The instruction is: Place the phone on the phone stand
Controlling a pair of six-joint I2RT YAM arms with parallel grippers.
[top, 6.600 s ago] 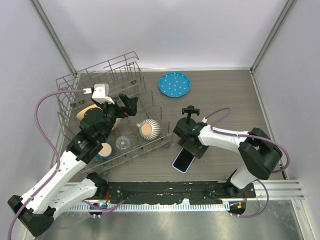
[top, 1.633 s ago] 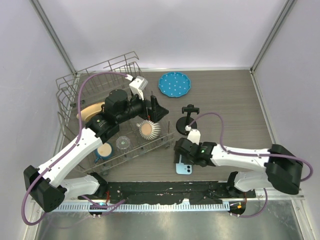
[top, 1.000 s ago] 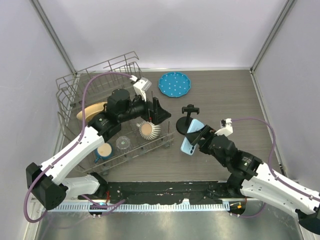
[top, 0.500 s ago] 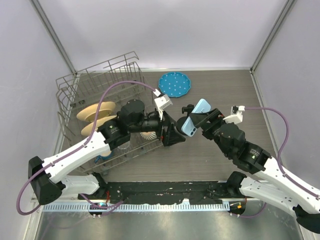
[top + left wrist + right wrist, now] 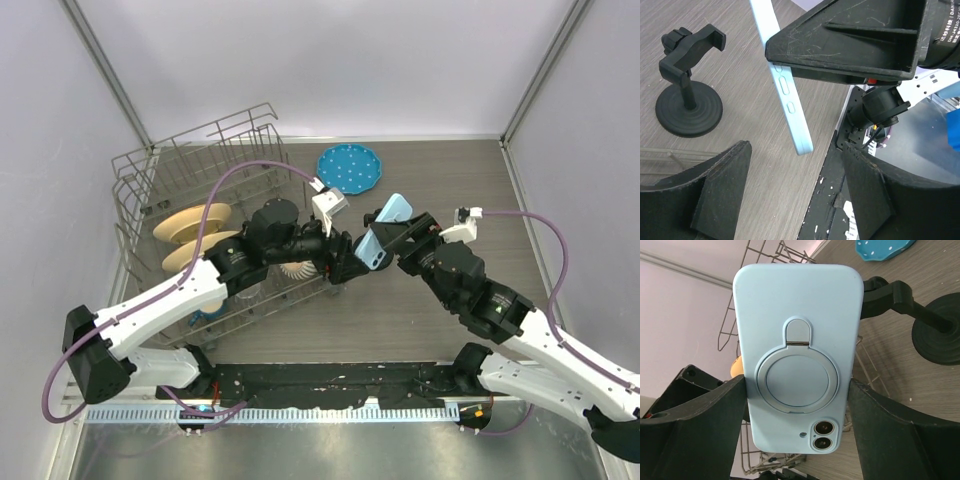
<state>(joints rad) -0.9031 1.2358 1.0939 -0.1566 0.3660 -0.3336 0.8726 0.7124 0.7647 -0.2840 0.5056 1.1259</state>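
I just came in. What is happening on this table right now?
The right gripper holds the phone in the air by its long edges. The left gripper is open, with one end of the phone between its fingers, not touching them. The phone stand is on the table, its cradle empty.

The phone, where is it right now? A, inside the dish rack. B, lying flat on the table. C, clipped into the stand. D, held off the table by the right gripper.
D: the right gripper clamps the phone by its sides, off the table; the stand is empty.
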